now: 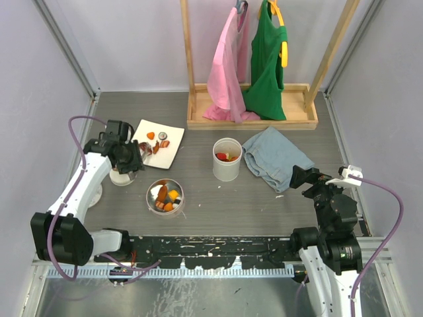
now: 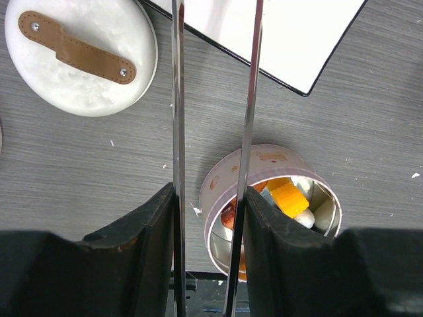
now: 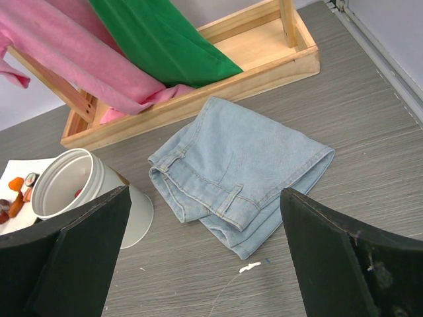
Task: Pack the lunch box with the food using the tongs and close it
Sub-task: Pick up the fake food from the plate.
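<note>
The left arm [image 1: 82,185] reaches from its base at the near left edge out toward the far left of the table [image 1: 218,205], its wrist bent down beside the white plate [image 1: 174,150]. The left gripper [image 2: 210,191] is clamped on the tongs [image 2: 177,99], one black finger pressing the outside of each thin metal arm. The two arms of the tongs stand apart and nearly parallel, running away from the fingers over the grey tabletop toward the plate's corner. Their tips pass out of the wrist view, so I cannot tell whether anything is pinched between them. The lunch box [image 2: 264,158], a round tin with a pale patterned wall, sits open on the table just near of the plate and to the right of the gripper. It holds several pieces of food [image 2: 291,198], with an orange chunk uppermost beside paler and dark reddish bits. More small orange, red and dark pieces lie on the plate. The round white lid [image 2: 79,56], with a brown strap riveted across it, lies flat on the table to the left of the lunch box, apart from it. The right arm [image 1: 334,218] is folded back over its base at the near right. The right gripper [image 3: 205,195] is spread wide and holds nothing, facing the folded jeans [image 3: 244,175] and the white cup [image 3: 73,191].
</note>
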`<state>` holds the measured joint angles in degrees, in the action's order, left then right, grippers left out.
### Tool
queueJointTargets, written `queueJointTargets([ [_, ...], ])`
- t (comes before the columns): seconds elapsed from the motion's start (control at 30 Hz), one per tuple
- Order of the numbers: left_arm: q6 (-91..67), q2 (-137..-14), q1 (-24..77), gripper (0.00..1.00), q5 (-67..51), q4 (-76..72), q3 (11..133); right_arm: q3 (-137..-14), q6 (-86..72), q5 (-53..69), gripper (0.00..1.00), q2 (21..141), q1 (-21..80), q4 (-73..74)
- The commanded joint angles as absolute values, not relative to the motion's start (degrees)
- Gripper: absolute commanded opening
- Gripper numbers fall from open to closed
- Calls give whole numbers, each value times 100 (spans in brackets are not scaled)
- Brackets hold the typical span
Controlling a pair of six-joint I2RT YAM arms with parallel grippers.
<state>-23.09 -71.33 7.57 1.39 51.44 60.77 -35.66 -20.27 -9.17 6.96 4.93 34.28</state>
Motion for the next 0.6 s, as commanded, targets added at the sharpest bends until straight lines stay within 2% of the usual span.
queueJointTargets([
  [0.0,-2237,-7226,711,42,42,4955,6224,-3595,-2039,-1010,100,657,536,3133],
  [0.13,-2274,-7232,712,46,0,4842,6216,-3592,-2039,-1036,100,647,536,3129],
  [0.43,-2198,-7324,712,33,124,4803,5974,-3589,-2035,-1063,100,655,536,3129],
  [0.57,-2129,-7321,711,33,148,4822,5889,-3586,-2036,-1063,100,636,536,3133],
])
